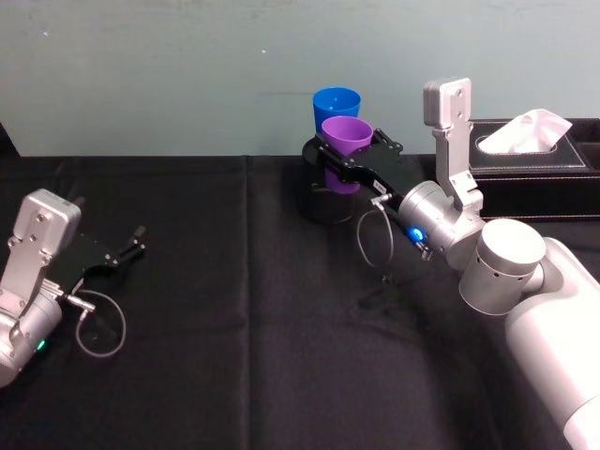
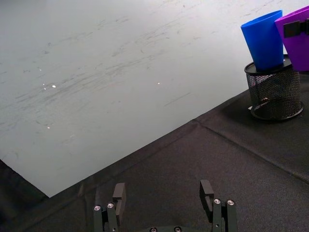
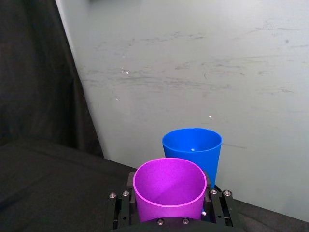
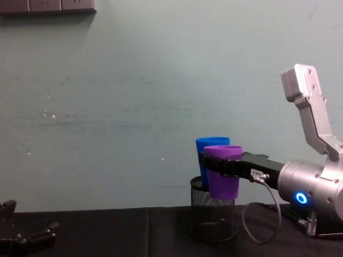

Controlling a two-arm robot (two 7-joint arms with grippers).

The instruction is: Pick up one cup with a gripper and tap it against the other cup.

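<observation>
My right gripper [image 1: 347, 150] is shut on the purple cup [image 1: 345, 131] and holds it upright, above the table. Its fingers clamp the cup's sides in the right wrist view, where the purple cup [image 3: 169, 193] sits just in front of the blue cup [image 3: 193, 147]. The blue cup [image 1: 336, 101] stands in a black mesh pen holder [image 1: 323, 206] at the back of the table. From the chest, the purple cup [image 4: 222, 184] overlaps the blue cup [image 4: 206, 144]; I cannot tell whether they touch. My left gripper [image 1: 136, 242] rests open at the far left, holding nothing.
A black tissue box [image 1: 530, 155] stands at the back right, behind my right arm. A black cloth [image 1: 234, 356] covers the table, and a pale wall [image 1: 187, 75] rises right behind the cups. The mesh holder [image 2: 273, 94] stands near the table's back edge.
</observation>
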